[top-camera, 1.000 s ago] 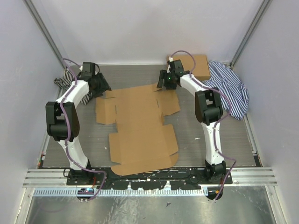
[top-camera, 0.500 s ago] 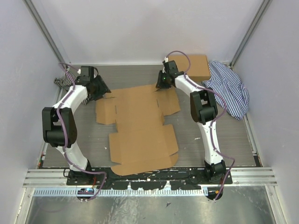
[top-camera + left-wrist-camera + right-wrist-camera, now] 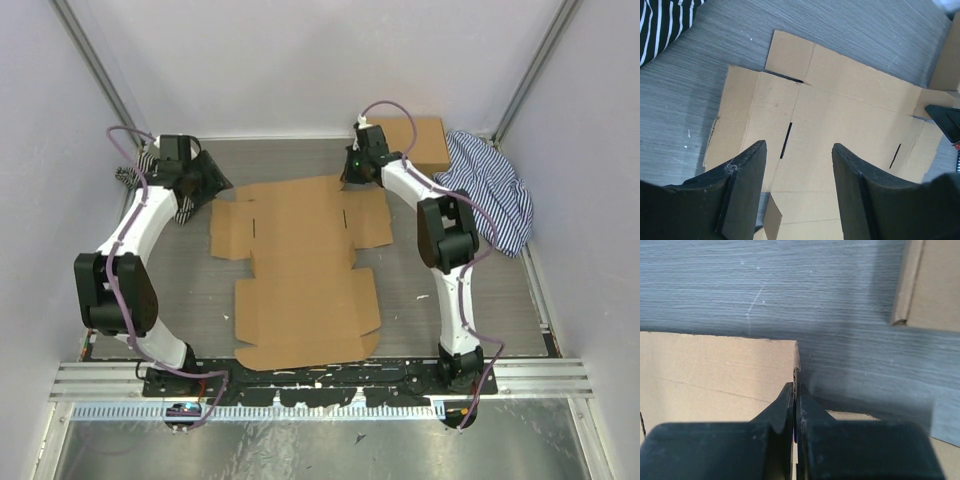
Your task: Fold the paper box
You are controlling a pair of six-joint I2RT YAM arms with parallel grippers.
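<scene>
- Pinching the thin far right edge of the paper box (image 3: 715, 370), the right gripper (image 3: 795, 386) has just pressed its fingers together.
- The left gripper (image 3: 799, 146) hangs spread above the far left flaps, touching nothing.
- The sheet has turned slightly straighter; I think lifting this flap comes next.
- The box lies flat mid-tabletop (image 3: 405, 300): matte brown cardboard with creases and slits, on a grey streaked surface.

Lab cell (robot rig): white enclosure walls (image 3: 300, 60), aluminium base rail (image 3: 560, 378).
</scene>
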